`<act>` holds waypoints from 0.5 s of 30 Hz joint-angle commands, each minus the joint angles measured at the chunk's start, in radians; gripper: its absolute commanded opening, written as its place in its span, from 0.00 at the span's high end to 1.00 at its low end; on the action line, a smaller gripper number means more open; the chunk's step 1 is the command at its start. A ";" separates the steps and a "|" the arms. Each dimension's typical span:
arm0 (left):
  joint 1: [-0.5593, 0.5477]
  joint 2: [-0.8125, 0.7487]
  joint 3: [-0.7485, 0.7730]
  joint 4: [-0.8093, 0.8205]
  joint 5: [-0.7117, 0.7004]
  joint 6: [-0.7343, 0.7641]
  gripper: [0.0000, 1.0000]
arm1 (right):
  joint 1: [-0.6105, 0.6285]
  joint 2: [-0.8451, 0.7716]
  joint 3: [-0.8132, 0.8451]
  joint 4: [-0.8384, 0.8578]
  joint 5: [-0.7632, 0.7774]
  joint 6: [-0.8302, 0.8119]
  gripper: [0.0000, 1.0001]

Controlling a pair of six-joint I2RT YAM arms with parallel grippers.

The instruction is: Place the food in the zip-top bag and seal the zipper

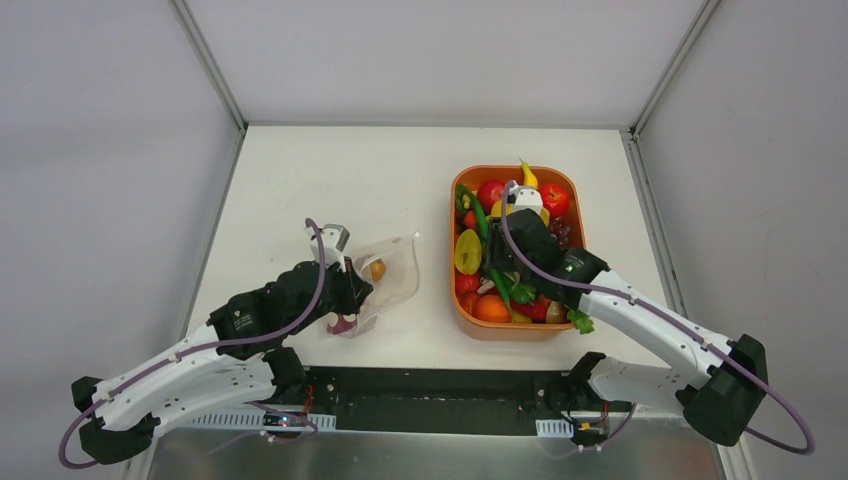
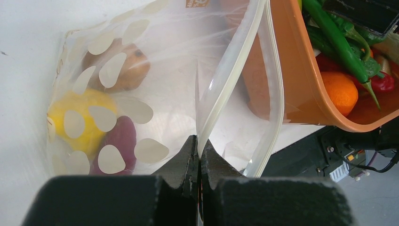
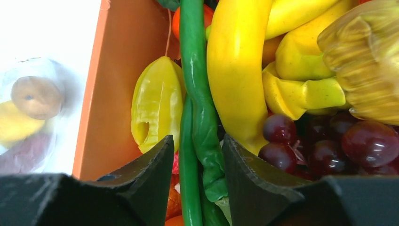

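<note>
The zip-top bag (image 1: 388, 272) lies left of the tray, clear with white dots. In the left wrist view the bag (image 2: 164, 70) holds a yellow lemon (image 2: 70, 120), a purple piece (image 2: 123, 139) and a brown piece (image 2: 129, 68). Its mouth is open. My left gripper (image 2: 199, 143) is shut on one strip of the zipper (image 2: 233, 70) and lifts it; it also shows in the top view (image 1: 352, 292). My right gripper (image 3: 197, 146) is partly open over the tray, its fingers either side of long green pods (image 3: 195, 94), beside a yellow starfruit (image 3: 157, 101), a banana (image 3: 235, 61) and purple grapes (image 3: 329, 141). It also shows in the top view (image 1: 500, 268).
The orange tray (image 1: 455, 305), right of centre, is piled with toy food. Its wall (image 2: 291, 70) stands close to the bag's open side. The table's near edge and black base hardware (image 2: 348, 150) lie just in front of the bag.
</note>
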 commanded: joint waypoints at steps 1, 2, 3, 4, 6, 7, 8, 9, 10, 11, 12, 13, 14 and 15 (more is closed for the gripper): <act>-0.003 0.000 -0.001 0.004 -0.024 0.008 1.00 | -0.003 -0.062 0.008 0.048 -0.009 -0.050 0.54; -0.003 0.004 -0.001 0.007 -0.022 0.008 1.00 | -0.004 -0.060 0.007 0.062 -0.011 -0.057 0.55; -0.003 0.008 -0.001 0.009 -0.021 0.008 1.00 | -0.007 -0.050 0.002 0.080 -0.006 -0.067 0.55; -0.003 0.012 0.000 0.012 -0.018 0.008 1.00 | -0.009 -0.030 -0.001 0.093 0.019 -0.069 0.56; -0.003 0.020 0.001 0.014 -0.013 0.006 1.00 | -0.012 0.030 0.017 0.071 0.092 -0.054 0.63; -0.002 0.021 0.001 0.013 -0.011 0.005 1.00 | -0.011 0.059 0.029 0.055 0.078 -0.058 0.65; -0.003 0.022 0.002 0.010 -0.011 0.005 1.00 | -0.011 0.079 0.035 0.043 0.066 -0.054 0.66; -0.002 0.021 0.001 0.007 -0.012 0.004 1.00 | -0.011 0.089 0.031 0.050 0.060 -0.048 0.66; -0.003 0.017 -0.001 0.005 -0.014 0.002 1.00 | -0.011 0.092 0.019 0.067 0.060 -0.046 0.66; -0.002 0.015 -0.003 0.005 -0.017 0.001 1.00 | -0.012 0.093 0.009 0.085 0.061 -0.049 0.66; -0.002 0.010 -0.006 0.005 -0.020 0.001 1.00 | -0.012 0.092 0.005 0.091 0.059 -0.052 0.66; -0.002 0.007 -0.006 0.004 -0.021 0.001 1.00 | -0.012 0.092 0.002 0.095 0.055 -0.055 0.66; -0.003 0.005 -0.005 0.003 -0.024 0.002 1.00 | -0.012 0.090 0.002 0.099 0.052 -0.057 0.66; -0.003 0.005 -0.004 0.001 -0.026 0.002 1.00 | -0.011 0.089 0.000 0.101 0.048 -0.058 0.68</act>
